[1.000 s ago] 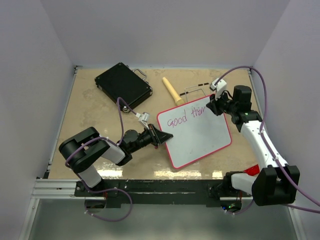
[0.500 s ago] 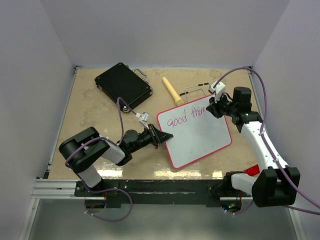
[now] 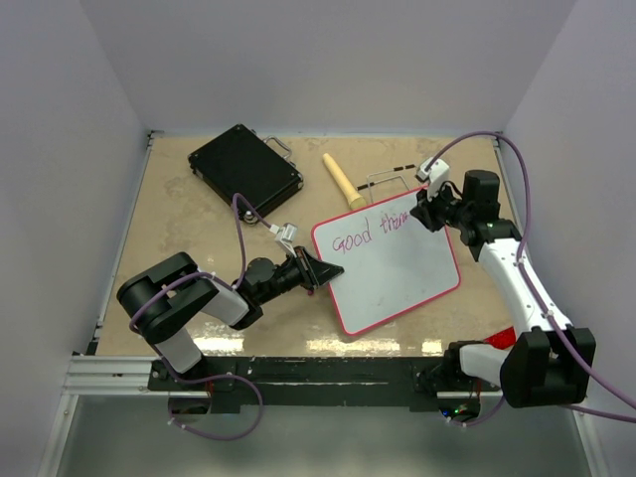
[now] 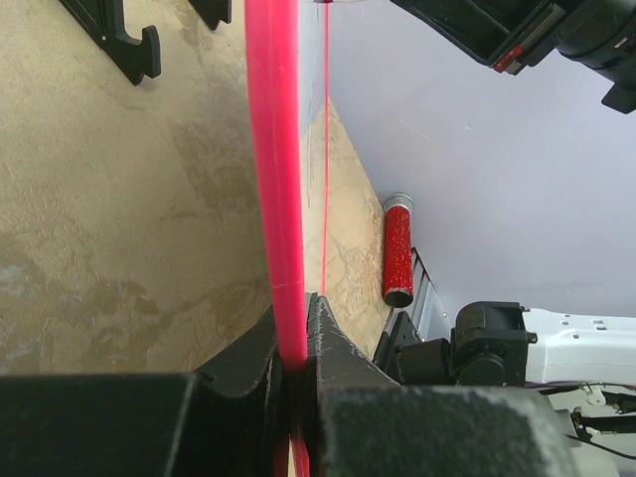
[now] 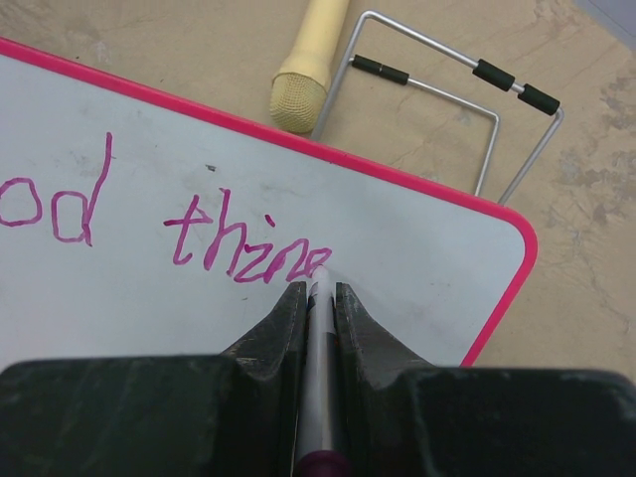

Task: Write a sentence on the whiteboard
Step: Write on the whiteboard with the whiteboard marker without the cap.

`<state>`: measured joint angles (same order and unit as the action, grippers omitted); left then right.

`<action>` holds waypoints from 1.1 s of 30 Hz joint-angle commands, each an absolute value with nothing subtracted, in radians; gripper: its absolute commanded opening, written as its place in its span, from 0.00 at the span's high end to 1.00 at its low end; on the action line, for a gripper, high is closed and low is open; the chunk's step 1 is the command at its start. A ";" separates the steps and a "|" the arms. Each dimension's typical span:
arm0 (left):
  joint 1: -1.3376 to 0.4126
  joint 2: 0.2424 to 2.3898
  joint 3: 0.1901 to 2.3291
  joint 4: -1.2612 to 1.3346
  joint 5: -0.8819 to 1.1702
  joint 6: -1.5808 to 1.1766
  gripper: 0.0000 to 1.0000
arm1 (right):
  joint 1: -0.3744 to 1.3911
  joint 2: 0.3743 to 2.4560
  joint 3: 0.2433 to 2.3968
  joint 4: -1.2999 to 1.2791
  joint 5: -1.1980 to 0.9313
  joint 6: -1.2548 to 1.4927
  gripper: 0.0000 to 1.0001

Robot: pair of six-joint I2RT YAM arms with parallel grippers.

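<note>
Pink-purple sentence (image 5: pixel 248 253) so far reads "good" and then "thin" plus one more half-formed letter, all on one line along the top of the whiteboard (image 3: pixel 397 273). The board is held up off the tan bench (image 3: pixel 179 219), a bit right of centre in the overhead view, turned so its top edge climbs toward 1 o'clock.

Right gripper (image 5: pixel 318 288) is clamped on a marker (image 5: pixel 319 338) with a white barrel and a purple back end. The tip is touching the board right at the end of the last letter, up near the board's 1 o'clock corner.

Left gripper (image 4: pixel 293 323) is closed on the board's red-pink rim at about its 9 o'clock edge, with the rim pinched between the two black fingers.

Other stuff: a black case (image 3: pixel 245 169) well off at the board's 10 o'clock, a pale yellow stick (image 5: pixel 303 75) just past the top edge at 12, and a wire stand (image 5: pixel 437 94) beside it. The left wrist view also shows a red glittery cylinder (image 4: pixel 398 248) lying on the bench by the wall.
</note>
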<state>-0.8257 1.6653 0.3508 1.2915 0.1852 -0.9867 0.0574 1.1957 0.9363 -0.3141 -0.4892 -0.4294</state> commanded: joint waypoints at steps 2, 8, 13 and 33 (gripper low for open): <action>-0.831 1.643 0.351 1.485 0.236 -0.885 1.00 | 0.054 1.212 0.971 -0.252 -0.485 -0.407 1.00; -0.831 1.651 0.353 1.489 0.238 -0.887 1.00 | 0.054 1.193 0.948 -0.258 -0.485 -0.422 1.00; -0.831 1.643 0.348 1.486 0.233 -0.884 1.00 | 0.052 1.187 0.956 -0.337 -0.494 -0.479 1.00; -0.831 1.651 0.350 1.496 0.235 -0.888 1.00 | 0.054 1.203 0.943 -0.502 -0.601 -0.571 1.00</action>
